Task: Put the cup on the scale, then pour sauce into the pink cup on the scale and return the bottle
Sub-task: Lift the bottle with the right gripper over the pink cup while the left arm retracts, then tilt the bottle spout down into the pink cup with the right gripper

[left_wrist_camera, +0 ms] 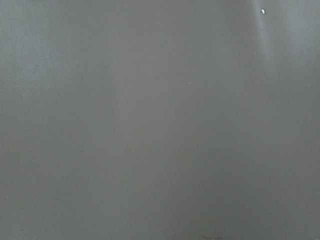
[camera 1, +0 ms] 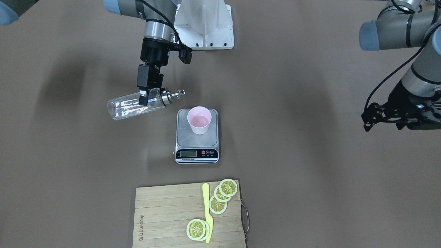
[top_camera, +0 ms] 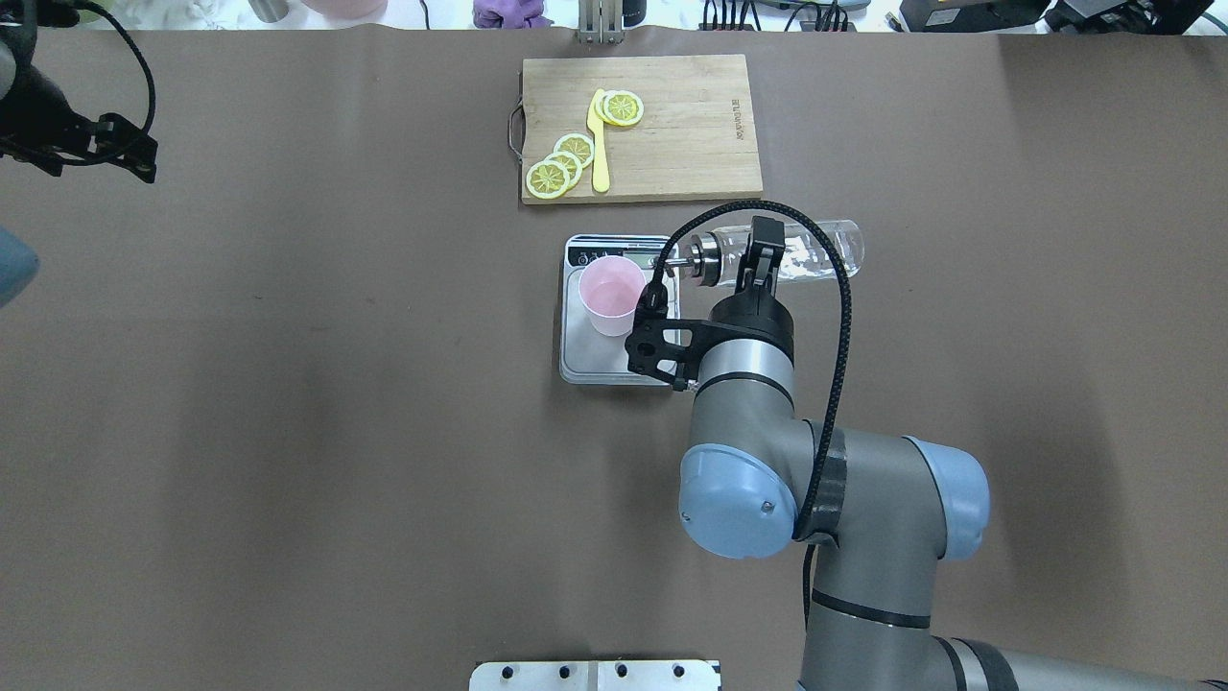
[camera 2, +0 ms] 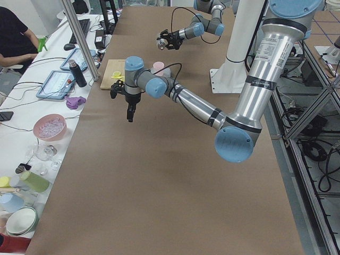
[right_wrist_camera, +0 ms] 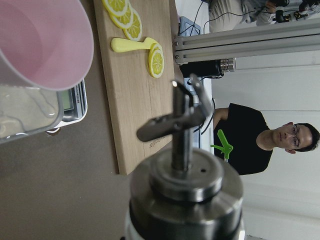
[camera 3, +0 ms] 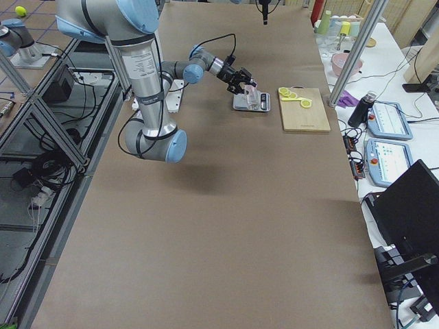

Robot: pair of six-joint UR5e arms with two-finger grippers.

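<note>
The pale pink cup point(camera 1: 199, 120) stands upright on the silver scale point(camera 1: 197, 141), toward its back. My right gripper point(camera 1: 144, 98) is shut on the clear glass bottle point(camera 1: 127, 107) and holds it almost level above the table beside the scale. The bottle's metal pourer cap point(camera 1: 166, 96) points at the cup, and its spout stops short of the rim. From overhead, the cup point(top_camera: 612, 293), scale point(top_camera: 614, 363), bottle point(top_camera: 815, 251) and right gripper point(top_camera: 758, 267) show the same. The right wrist view shows the pourer point(right_wrist_camera: 180, 117) and cup point(right_wrist_camera: 40, 40). My left gripper point(top_camera: 106, 149) hangs far off, empty; I cannot tell whether it is open or shut.
A wooden cutting board point(camera 1: 165, 213) with lemon slices point(camera 1: 224, 194) and a yellow knife point(camera 1: 207, 212) lies beyond the scale on the operators' side. The white robot base point(camera 1: 206, 27) is behind the scale. A seated person point(right_wrist_camera: 280, 140) is past the table's edge.
</note>
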